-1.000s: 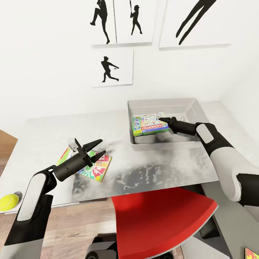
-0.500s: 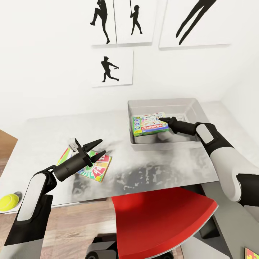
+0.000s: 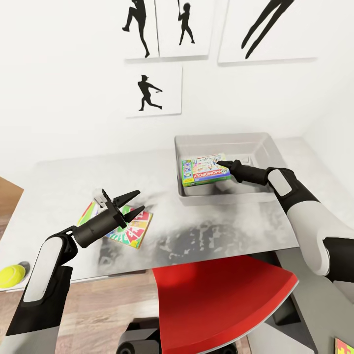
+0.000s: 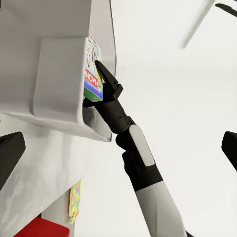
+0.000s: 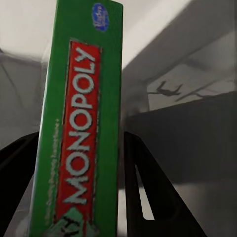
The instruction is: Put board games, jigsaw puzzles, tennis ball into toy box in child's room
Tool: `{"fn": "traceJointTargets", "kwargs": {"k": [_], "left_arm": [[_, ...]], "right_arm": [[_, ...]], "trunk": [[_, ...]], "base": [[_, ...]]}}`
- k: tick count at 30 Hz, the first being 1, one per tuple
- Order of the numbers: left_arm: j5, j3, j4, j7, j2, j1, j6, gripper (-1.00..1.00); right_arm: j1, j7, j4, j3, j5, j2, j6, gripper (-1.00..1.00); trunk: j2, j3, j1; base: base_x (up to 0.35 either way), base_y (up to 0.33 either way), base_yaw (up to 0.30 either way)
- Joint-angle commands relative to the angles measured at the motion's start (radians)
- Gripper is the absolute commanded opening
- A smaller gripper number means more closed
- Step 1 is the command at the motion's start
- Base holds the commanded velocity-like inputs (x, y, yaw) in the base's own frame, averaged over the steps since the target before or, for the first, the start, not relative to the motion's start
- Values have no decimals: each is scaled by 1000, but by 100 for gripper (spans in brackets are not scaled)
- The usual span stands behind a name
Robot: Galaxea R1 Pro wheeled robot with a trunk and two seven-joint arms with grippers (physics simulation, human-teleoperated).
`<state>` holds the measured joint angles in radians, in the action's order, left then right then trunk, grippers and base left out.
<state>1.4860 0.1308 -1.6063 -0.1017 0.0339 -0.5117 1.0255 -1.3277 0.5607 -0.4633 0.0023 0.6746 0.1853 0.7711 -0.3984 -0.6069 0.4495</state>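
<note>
The right gripper (image 3: pixel 223 163) reaches into the shallow light-grey toy box with sloped sides (image 3: pixel 223 142) at the far right of the pale grey-white table top (image 3: pixel 59 182). Its two dark fingers sit on either side of the flat green-edged "Monopoly" board game box (image 3: pixel 205 170), which the right wrist view shows as a green edge with red lettering (image 5: pixel 81 123) between the fingers. The jaws look closed on the box, and the box sits low inside the bin, though whether it already rests on the bin floor cannot be told.

The left gripper (image 3: pixel 129 204) hangs with its jaws spread wide and empty, above a flat yellow-green-red printed board game box (image 3: pixel 120 223) lying on the table's near left part. A small fuzzy yellow-green tennis ball (image 3: pixel 11 275) lies on the table top, at its near left corner by the front edge.

The step in hand appears to be depositing the Monopoly game. The next move likely calls for the right jaws to part and the arm to lift clear of the bin's rim without dragging the box out. The left arm then seems well placed to descend on the game beneath it; being flat on the surface, that box may need a grip at its edge.
</note>
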Motion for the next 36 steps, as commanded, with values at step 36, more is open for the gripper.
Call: {"fn": "traceJointTargets", "kwargs": {"k": [36], "left_arm": [[-10,1,0,-10,0,-1,4,100]], "right_arm": [[-1,-2,0,1,3,0,4,-100]], "trunk": [[-2,-28,0]], "base": [[0,0,0]]}}
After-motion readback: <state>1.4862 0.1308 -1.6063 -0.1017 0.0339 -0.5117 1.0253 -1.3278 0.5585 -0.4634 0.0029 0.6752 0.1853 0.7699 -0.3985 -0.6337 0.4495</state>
